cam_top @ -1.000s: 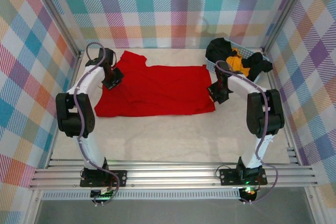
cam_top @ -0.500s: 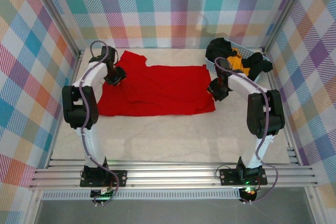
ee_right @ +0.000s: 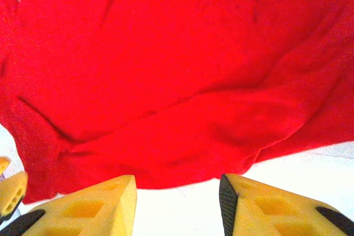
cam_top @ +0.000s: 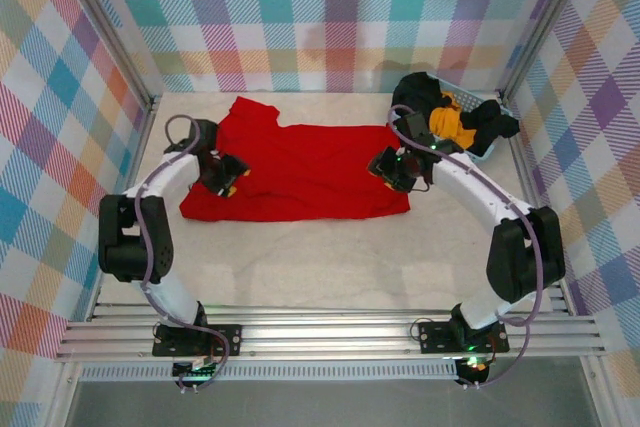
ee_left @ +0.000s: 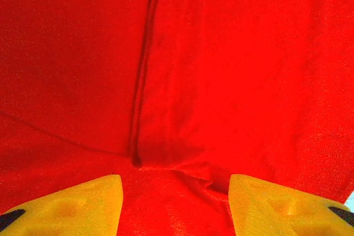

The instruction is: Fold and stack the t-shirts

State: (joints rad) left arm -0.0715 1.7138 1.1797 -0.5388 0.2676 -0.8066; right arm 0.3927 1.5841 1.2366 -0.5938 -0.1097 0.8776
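A bright red t-shirt (cam_top: 300, 172) lies spread on the white table, with a sleeve pointing to the back left. My left gripper (cam_top: 232, 175) hovers over its left part, open. In the left wrist view the yellow fingers (ee_left: 72, 205) stand apart with creased red cloth (ee_left: 182, 81) flat beneath the left gripper (ee_left: 174, 203). My right gripper (cam_top: 385, 167) is at the shirt's right edge, open. In the right wrist view the right gripper (ee_right: 177, 203) sits over bare table just short of the red hem (ee_right: 182, 136). Black (cam_top: 415, 92) and orange-yellow (cam_top: 447, 122) t-shirts are piled in the basket.
The light blue lattice basket (cam_top: 492, 150) stands at the back right corner, close behind the right arm. Checked walls enclose the table on three sides. Bare white table (cam_top: 320, 257) stretches between the shirt and the arm bases.
Both grippers have gone from shut to open and have let go of the red shirt. The left gripper moved nearer and inward over the cloth; the right moved left to the shirt's right edge.
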